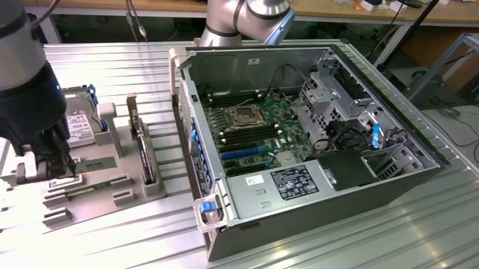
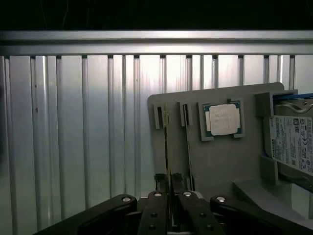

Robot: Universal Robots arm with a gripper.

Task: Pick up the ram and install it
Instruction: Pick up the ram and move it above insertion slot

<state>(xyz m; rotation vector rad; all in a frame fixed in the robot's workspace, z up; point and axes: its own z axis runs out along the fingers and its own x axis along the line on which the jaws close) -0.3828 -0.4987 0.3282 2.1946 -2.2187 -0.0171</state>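
The ram [image 2: 167, 142] is a thin green stick that is held on edge above the grey parts tray [image 2: 220, 166]. My gripper [image 2: 168, 180] is near its middle with a dark finger pressed on each side, shut on the stick. In the exterior view the gripper [image 1: 53, 168] is low over the tray [image 1: 112, 179] at that view's left, with the ram [image 1: 98, 164] reaching out from it toward the open computer case [image 1: 389, 168]. A second stick [image 2: 188, 142] stands in a slot of the tray. The motherboard [image 1: 254, 126] lies bare inside the case.
The tray also holds a processor chip [image 2: 222, 119], a silver hard drive [image 1: 81, 128] and an upright expansion card [image 1: 138, 145]. The tall case wall [image 1: 183, 112] rises between the tray and the motherboard. Everything rests on a ribbed metal table [image 1: 337, 241].
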